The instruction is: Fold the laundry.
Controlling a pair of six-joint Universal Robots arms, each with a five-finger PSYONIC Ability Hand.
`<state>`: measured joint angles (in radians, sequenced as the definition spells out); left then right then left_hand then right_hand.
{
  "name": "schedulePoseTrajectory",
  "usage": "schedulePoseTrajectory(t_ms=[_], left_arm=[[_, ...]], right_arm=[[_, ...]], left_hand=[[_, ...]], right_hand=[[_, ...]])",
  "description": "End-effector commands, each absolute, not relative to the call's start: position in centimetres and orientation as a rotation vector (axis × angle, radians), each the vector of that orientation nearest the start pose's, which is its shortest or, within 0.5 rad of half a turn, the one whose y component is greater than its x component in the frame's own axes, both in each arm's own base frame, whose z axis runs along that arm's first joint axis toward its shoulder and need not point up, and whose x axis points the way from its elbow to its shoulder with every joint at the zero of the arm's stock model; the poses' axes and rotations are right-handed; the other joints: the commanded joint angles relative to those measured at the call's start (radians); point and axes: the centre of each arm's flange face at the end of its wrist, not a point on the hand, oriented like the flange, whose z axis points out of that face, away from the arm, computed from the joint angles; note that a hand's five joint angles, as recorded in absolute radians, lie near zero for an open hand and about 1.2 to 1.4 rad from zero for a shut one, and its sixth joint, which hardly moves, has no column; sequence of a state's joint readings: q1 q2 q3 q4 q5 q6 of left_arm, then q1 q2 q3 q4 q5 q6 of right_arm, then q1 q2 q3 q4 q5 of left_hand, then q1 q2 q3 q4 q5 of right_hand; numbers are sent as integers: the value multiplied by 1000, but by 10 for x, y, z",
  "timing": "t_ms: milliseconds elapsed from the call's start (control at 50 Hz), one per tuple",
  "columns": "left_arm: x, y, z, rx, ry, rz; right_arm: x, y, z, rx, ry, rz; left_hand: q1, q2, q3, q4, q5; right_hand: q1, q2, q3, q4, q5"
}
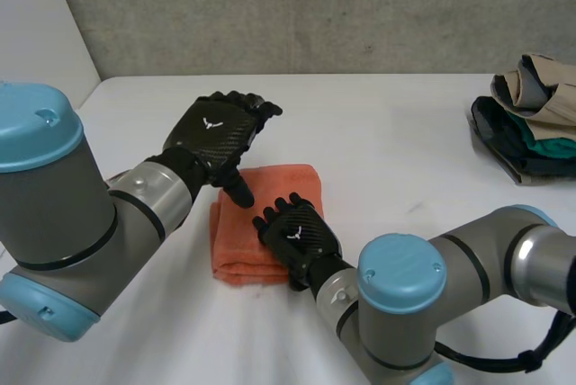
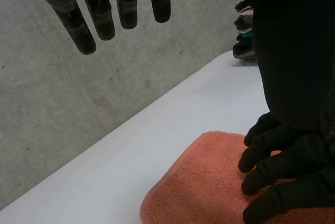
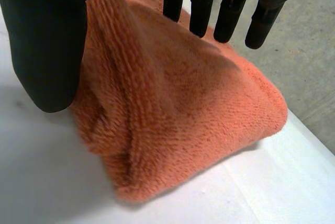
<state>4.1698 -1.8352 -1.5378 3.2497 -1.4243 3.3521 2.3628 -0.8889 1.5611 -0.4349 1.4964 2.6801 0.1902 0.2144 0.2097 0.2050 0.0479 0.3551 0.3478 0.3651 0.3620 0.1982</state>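
White table, towel lengthwise toward wall

Grey arms, lt-blue caps; black left hand, right hand (white emblems).

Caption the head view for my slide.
Right hand rests on the folded orange towel; left hand hovers open above.

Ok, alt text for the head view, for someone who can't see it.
A folded orange towel lies on a white table, the right robot hand resting open on its near part and the left robot hand open above its far left corner. A pile of clothes sits at the table's far right.
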Motion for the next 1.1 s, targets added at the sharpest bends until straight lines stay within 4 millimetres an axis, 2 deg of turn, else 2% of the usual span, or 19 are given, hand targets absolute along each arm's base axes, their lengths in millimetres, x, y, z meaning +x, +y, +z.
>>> schedulePoseTrajectory(t_ms=[20, 120, 220, 460, 620, 700, 840, 860, 920, 940, 1000, 1020, 1080, 1100], left_arm=[[-306, -226, 241, 1125, 2372, -2262], [-306, -226, 241, 1125, 2371, -2264], [-305, -225, 240, 1128, 2376, -2258], [-305, -225, 240, 1128, 2374, -2260], [-305, -223, 243, 1129, 2363, -2276], [-304, -223, 249, 1124, 2345, -2299], [-302, -221, 267, 1103, 2287, -2367], [-301, -220, 269, 1104, 2282, -2374], [-301, -218, 276, 1098, 2254, -2407], [-301, -218, 278, 1096, 2249, -2413], [-301, -216, 282, 1096, 2227, -2440], [-302, -216, 283, 1097, 2223, -2445], [-302, -214, 286, 1104, 2211, -2461], [-302, -213, 285, 1111, 2213, -2461]], right_arm=[[382, -187, 97, -1426, 1799, -1790], [386, -191, 98, -1411, 1783, -1815], [391, -196, 104, -1392, 1752, -1848], [401, -205, 102, -1376, 1730, -1870], [407, -216, 107, -1347, 1707, -1911], [403, -230, 119, -1310, 1713, -1964], [382, -277, 174, -1164, 1650, -2185], [376, -289, 189, -1125, 1618, -2245], [365, -307, 214, -1069, 1560, -2335], [354, -319, 233, -1029, 1518, -2399], [334, -340, 261, -968, 1445, -2512], [320, -354, 277, -914, 1396, -2583], [300, -375, 297, -809, 1322, -2654], [281, -391, 312, -717, 1282, -2706]], left_hand=[[29, 5, 10, 14, -3], [29, 5, 10, 14, -3], [29, 5, 10, 14, -3], [29, 5, 10, 14, -3], [23, -1, 4, 8, -9], [20, -4, 1, 6, -12], [17, -7, -2, 3, -15], [15, -10, -5, 0, -18], [12, -13, -8, -3, -21], [12, -13, -8, -3, -21], [12, -13, -8, -3, -21], [12, -13, -8, -3, -21], [15, -10, -5, 0, -18], [15, -10, -5, 0, -18]], right_hand=[[150, 157, 140, 143, 132], [267, 274, 257, 260, 249], [264, 272, 254, 257, 247], [288, 295, 278, 281, 270], [1012, 1019, 1002, 1005, 994], [1041, 1048, 1031, 1034, 1024], [1041, 1048, 1031, 1034, 1024], [1041, 1048, 1031, 1034, 1024], [1041, 1048, 1031, 1034, 1024], [1041, 1048, 1031, 1034, 1024], [1041, 1048, 1031, 1034, 1024], [1041, 1048, 1031, 1034, 1024], [1041, 1048, 1031, 1034, 1024], [1041, 1048, 1031, 1034, 1024]])
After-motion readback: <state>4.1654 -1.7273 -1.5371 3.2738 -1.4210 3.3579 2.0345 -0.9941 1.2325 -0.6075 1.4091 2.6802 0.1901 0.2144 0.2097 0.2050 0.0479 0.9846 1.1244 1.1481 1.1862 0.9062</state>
